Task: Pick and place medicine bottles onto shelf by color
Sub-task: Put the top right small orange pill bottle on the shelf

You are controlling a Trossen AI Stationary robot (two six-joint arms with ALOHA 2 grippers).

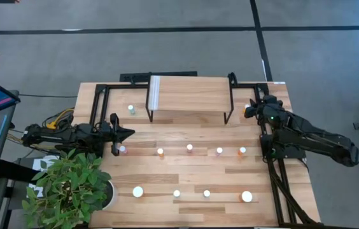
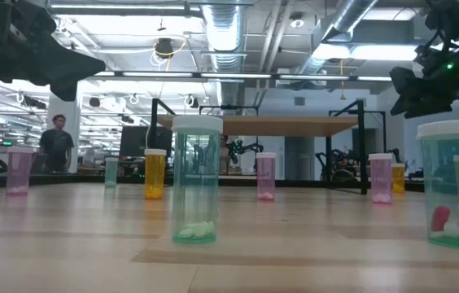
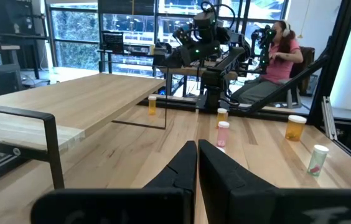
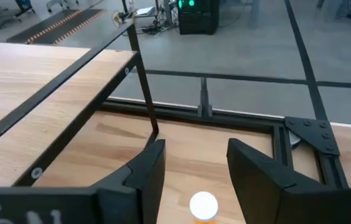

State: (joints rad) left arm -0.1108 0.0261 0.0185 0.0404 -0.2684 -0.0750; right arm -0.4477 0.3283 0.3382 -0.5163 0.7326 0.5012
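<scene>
The right claw point(image 4: 191, 171) is held with its fingers part open beside the shelf's point(image 1: 189, 94) right end, directly above an orange bottle point(image 4: 203, 207) that is not gripped. The left claw point(image 1: 127, 133) is pressed shut, empty, well above the desk point(image 1: 186, 172) near a pink bottle point(image 1: 123, 150). No readable label is seen on the medicine bottles point(image 1: 190, 149), which stand in rows on the desk. A seated person point(image 3: 281, 53) is shown only in the left wrist view.

We see a light-wood table point(image 1: 230, 181) carrying the raised shelf point(image 1: 189, 94) at its far edge, a potted plant point(image 1: 71, 187) at one corner, and white-capped medicine bottles point(image 1: 190, 149) scattered in rows.
</scene>
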